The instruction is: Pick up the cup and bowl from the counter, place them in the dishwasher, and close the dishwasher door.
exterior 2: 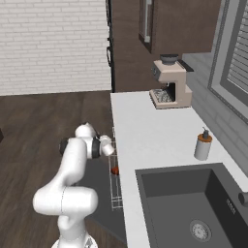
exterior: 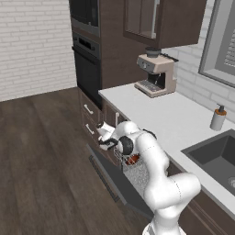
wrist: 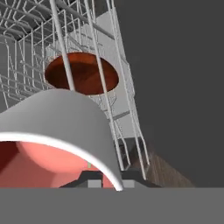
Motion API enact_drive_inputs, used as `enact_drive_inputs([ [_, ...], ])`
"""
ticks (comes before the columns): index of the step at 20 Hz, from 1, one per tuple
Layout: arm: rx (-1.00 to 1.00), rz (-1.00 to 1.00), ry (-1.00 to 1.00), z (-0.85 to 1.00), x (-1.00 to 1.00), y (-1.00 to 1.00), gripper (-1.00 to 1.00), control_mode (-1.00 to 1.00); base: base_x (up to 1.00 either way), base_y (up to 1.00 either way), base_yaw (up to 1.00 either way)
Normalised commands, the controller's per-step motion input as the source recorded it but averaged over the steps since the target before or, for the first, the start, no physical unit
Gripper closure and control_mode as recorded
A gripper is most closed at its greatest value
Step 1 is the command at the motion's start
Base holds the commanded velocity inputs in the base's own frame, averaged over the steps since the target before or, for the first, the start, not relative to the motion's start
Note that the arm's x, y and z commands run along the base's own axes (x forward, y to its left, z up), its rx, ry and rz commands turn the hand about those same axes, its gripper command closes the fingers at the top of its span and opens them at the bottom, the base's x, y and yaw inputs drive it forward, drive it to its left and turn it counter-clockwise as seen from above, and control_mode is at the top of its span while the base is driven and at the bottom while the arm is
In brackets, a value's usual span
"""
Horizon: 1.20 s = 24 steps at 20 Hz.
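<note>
Cup [wrist: 57, 127]: held at the pincer [wrist: 105, 177], its wall between the fingertips, directly before the rack [wrist: 26, 39]. Bowl [wrist: 82, 73]: in the rack, beyond the cup from the pincer; dishwasher door [exterior: 117, 181] lies lowered beneath the pincer. Surface [exterior 2: 145, 131]: above and beside the pincer, carrying the coffee machine [exterior 2: 170, 83] far off, the soap dispenser [exterior 2: 203, 144] and sink [exterior 2: 189, 208] nearer.

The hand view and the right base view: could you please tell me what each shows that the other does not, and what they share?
Hand view alone: the cup close up, white outside and red inside, with the gripper shut on its rim.

Right base view alone: the counter, sink, soap bottle and coffee machine.

Both: the bowl lying in the dishwasher's wire rack; from the base it is a small red spot.
</note>
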Motion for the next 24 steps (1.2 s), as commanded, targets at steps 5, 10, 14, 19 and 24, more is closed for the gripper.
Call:
enact_drive_inputs([
  [5, 0.0, 0.0, -0.03, -0.35, 0.32, -0.08, 1.0, -1.0, 0.0, 0.0, 0.0],
  [10, 0.0, 0.0, -0.23, 0.22, -0.81, 0.12, 1.0, -1.0, 0.0, 0.0, 0.0],
  [14, 0.0, 0.0, -0.33, 0.24, -0.6, -0.21, 1.0, -1.0, 0.0, 0.0, 0.0],
  [19, 0.0, 0.0, -0.21, 0.03, -0.09, -0.32, 1.0, -1.0, 0.0, 0.0, 0.0],
  [24, 0.01, 0.0, -0.14, 0.11, -0.39, -0.33, 1.0, -1.0, 0.0, 0.0, 0.0],
])
